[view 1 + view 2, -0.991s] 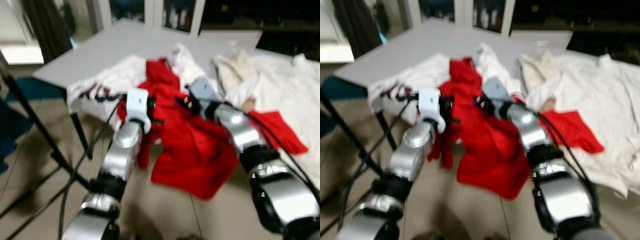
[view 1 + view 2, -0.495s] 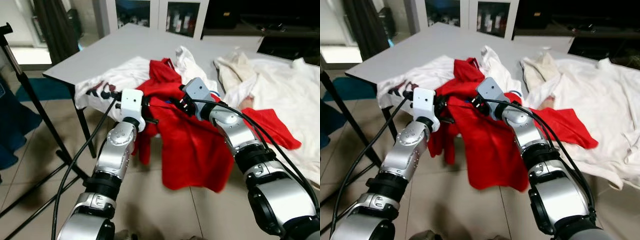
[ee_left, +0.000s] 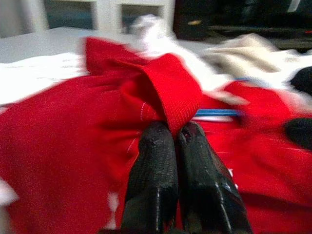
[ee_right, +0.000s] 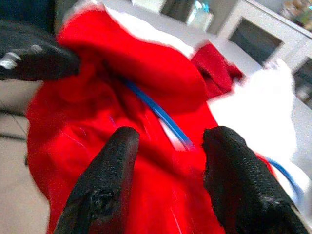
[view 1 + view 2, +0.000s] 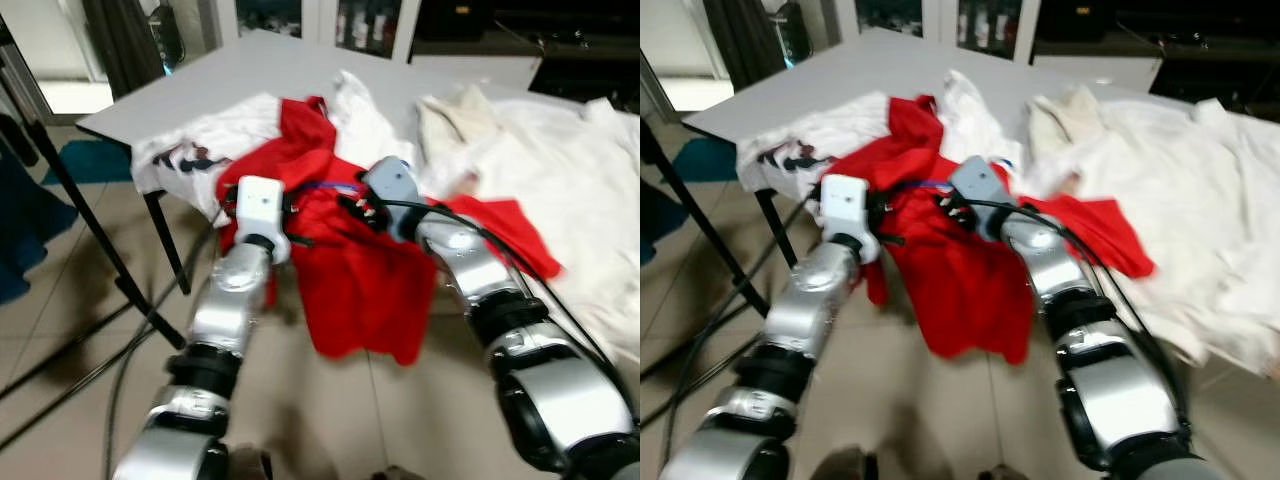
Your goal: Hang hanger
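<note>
A red shirt hangs over the grey table's front edge, with a blue hanger threaded inside its neck. My left gripper is shut on a fold of the shirt's red ribbed collar. My right gripper is open, its fingers standing either side of the blue hanger bar and not touching it. In the left eye view both grippers meet at the shirt's top, the left gripper and the right gripper close together. Most of the hanger is hidden by the cloth.
White garments lie heaped on the right of the table, and a white printed shirt at its left corner. A black stand's legs cross the tiled floor on the left, beside a dark blue cloth.
The camera has shifted and the view is blurred. Both grippers stay at the red shirt's collar, the left still pinching it, and the shirt still hangs off the table edge.
</note>
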Available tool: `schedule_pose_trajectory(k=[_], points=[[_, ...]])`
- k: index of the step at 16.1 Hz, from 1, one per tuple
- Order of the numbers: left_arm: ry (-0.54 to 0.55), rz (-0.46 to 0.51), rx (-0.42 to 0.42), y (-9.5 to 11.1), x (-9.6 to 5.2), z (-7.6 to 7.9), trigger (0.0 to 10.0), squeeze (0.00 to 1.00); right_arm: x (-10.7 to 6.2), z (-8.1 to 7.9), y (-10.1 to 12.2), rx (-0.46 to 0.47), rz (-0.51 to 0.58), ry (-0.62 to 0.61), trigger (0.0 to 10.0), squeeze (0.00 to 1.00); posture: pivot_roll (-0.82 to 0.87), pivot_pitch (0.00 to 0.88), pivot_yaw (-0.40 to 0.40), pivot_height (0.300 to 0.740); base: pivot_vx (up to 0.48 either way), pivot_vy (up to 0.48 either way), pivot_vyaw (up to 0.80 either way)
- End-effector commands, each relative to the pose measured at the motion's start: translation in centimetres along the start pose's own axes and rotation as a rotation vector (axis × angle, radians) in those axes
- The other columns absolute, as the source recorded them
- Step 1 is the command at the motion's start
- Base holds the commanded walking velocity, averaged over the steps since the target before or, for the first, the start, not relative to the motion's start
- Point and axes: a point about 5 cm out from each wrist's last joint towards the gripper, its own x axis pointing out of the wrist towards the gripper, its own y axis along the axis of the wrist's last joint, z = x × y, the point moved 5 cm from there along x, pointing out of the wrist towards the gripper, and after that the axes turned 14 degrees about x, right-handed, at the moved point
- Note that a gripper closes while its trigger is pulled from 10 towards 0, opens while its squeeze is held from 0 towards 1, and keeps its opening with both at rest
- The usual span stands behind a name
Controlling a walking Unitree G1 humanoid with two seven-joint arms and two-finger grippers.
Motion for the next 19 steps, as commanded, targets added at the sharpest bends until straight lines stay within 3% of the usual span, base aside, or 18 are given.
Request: schedule_pose_trajectory(k=[1, 19], points=[[0.011, 0.004, 0.019, 0.27, 0.07, -0.57, 10.0, 0.0, 0.35, -0.2, 1.12, 0.002, 0.032, 0.008, 10.0, 0.0, 0.09, 0.0, -0.022, 0.74, 0.0, 0.0, 0.0], [0.03, -0.012, -0.006, -0.02, 0.1, -1.11, 10.0, 0.0, 0.52, -0.4, 1.06, -0.013, 0.027, 0.007, 10.0, 0.0, 0.09, 0.0, -0.02, 0.74, 0.0, 0.0, 0.0]])
